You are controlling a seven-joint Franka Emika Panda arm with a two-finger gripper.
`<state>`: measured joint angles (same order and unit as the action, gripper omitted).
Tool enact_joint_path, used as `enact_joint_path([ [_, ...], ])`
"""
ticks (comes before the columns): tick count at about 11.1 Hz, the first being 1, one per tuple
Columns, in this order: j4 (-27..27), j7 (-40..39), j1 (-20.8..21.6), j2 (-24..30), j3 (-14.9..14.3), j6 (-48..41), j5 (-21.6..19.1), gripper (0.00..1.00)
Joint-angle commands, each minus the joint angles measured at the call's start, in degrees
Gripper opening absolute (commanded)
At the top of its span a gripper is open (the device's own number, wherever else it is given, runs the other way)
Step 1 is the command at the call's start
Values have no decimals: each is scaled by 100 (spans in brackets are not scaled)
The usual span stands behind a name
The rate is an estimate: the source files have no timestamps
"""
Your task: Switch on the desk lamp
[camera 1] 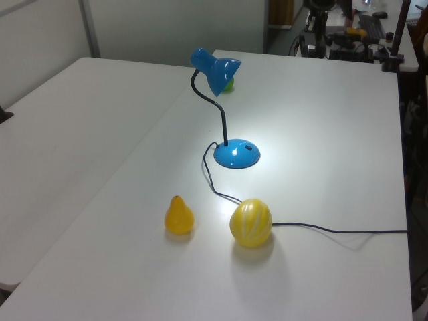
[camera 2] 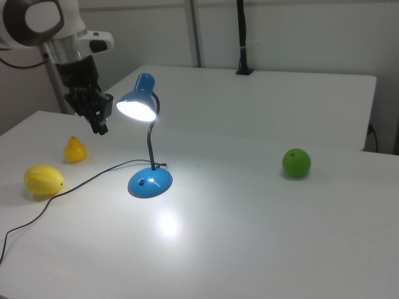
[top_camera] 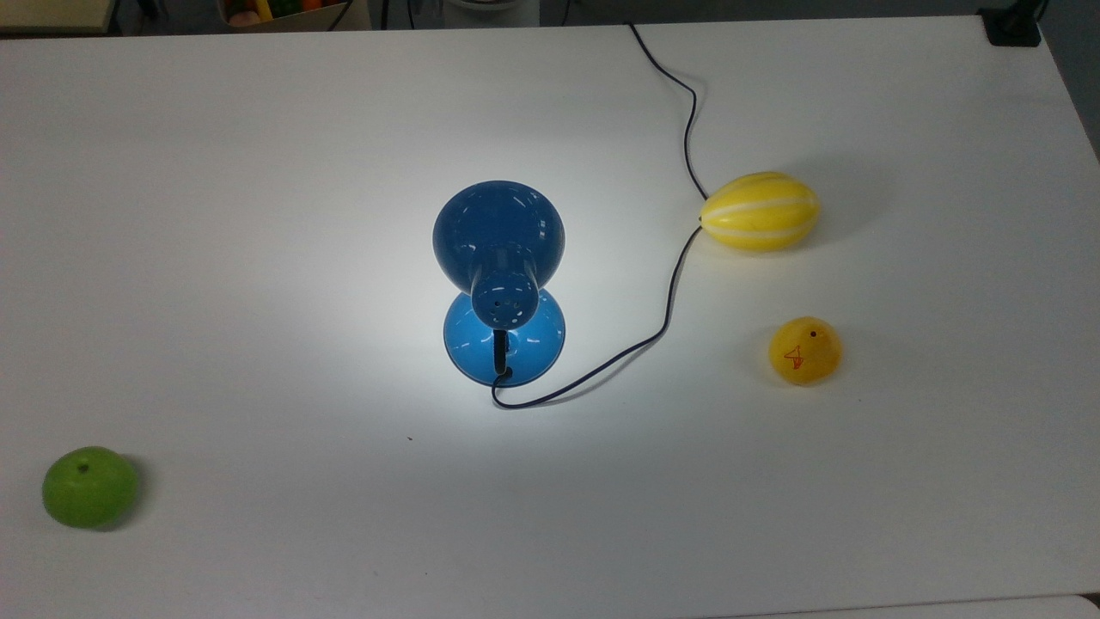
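Note:
The desk lamp (top_camera: 498, 228) stands mid-table, its blue dome shade above its round blue base (top_camera: 504, 344). It is lit: the shade's mouth (camera 2: 137, 109) glows and a bright pool of light lies on the table around the base (camera 2: 150, 182). In the left view the lamp (camera 1: 215, 69) curves up on its black neck. Its thin black cord (top_camera: 679, 284) runs off toward the top view's top edge. My gripper (camera 2: 101, 128) hangs in the air to the right view's left of the shade, apart from it, shut and holding nothing.
A yellow striped melon (top_camera: 760, 211) lies beside the cord and a small yellow pear (top_camera: 805, 350) sits nearer the top view's bottom. A green apple (top_camera: 89, 487) rests at the top view's lower left. A black post (camera 2: 242, 37) stands at the right view's far table edge.

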<state>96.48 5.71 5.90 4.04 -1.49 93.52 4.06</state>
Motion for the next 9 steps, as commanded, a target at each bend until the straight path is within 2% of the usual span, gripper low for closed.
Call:
enact_joint_path([
  [1, -147, -175, -28, 18, -62, -176, -54, 93],
  [2, -191, -167, -54, 18, -70, -193, -46, 100],
  [5, -542, -236, -212, -43, -70, -570, -54, 100],
  [9, -552, -255, -256, -52, -53, -589, -54, 100],
])
